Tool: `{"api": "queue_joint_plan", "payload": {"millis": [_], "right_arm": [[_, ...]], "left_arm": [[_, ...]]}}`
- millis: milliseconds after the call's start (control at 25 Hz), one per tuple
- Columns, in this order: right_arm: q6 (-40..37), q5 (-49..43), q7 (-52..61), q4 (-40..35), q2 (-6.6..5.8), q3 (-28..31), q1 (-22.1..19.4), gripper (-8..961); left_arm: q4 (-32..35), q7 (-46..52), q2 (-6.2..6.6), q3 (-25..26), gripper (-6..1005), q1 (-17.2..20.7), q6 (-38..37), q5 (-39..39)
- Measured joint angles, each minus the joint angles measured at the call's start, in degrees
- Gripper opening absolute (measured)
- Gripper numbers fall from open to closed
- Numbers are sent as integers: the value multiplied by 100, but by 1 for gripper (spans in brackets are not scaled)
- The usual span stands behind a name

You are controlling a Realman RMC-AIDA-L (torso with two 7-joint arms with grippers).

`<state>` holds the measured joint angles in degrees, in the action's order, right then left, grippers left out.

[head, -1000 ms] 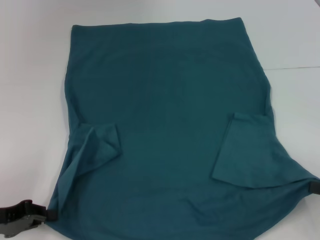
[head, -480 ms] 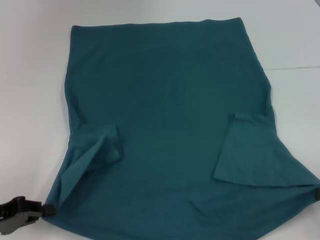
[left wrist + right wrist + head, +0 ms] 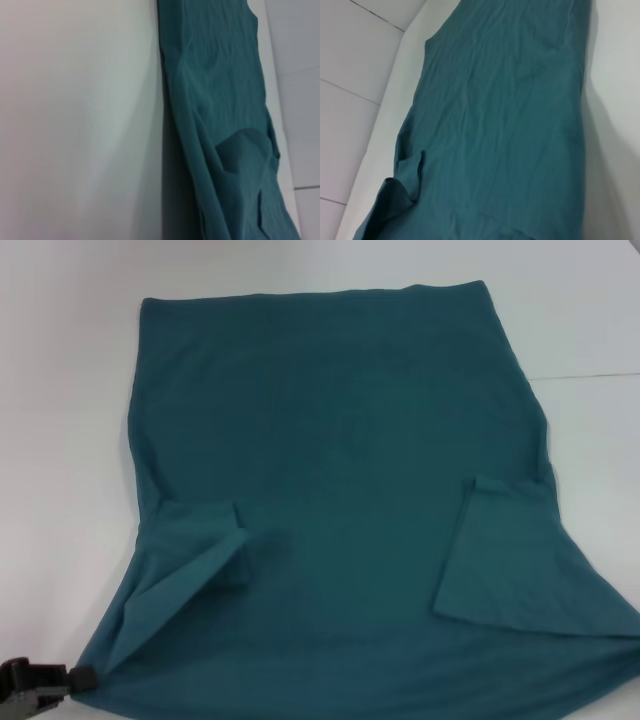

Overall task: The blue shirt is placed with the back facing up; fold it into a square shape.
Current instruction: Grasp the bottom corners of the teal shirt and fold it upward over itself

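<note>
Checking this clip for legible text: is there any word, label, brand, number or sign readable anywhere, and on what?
None: no readable text in any view.
The plain dark teal-blue short-sleeved knit shirt shows no print or tag.
The white table is unmarked.
The black left gripper, at the shirt's near left corner, shows no lettering.

Soft, even overhead light fills all three views, washing the white matte counter (image 3: 70, 390) nearly featureless. The dark teal-blue knit shirt (image 3: 340, 490) casts only a faint grey shadow along its edge in both wrist views. Everything looks slightly soft-focused, with mild haze and no hard glare.
</note>
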<state>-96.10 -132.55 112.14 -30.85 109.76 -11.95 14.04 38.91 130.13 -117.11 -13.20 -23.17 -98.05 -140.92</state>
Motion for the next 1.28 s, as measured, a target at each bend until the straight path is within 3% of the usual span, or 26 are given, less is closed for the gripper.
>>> {"api": "queue_joint_plan", "payload": {"millis": [800,1040,1280], "right_arm": [[-564,-182,-301,-13,-52,8,-517,58],[-437,-173,-20,-26,-169,359,-347,60],[-226,-166,290,-86,-284,535,92,62]], "left_arm": [[216,-559,-182,697,30,656,-801,57],[208,-534,-147,758,29,445,-934,192],[177,-376,-38,777,30,21,-910,446]]}}
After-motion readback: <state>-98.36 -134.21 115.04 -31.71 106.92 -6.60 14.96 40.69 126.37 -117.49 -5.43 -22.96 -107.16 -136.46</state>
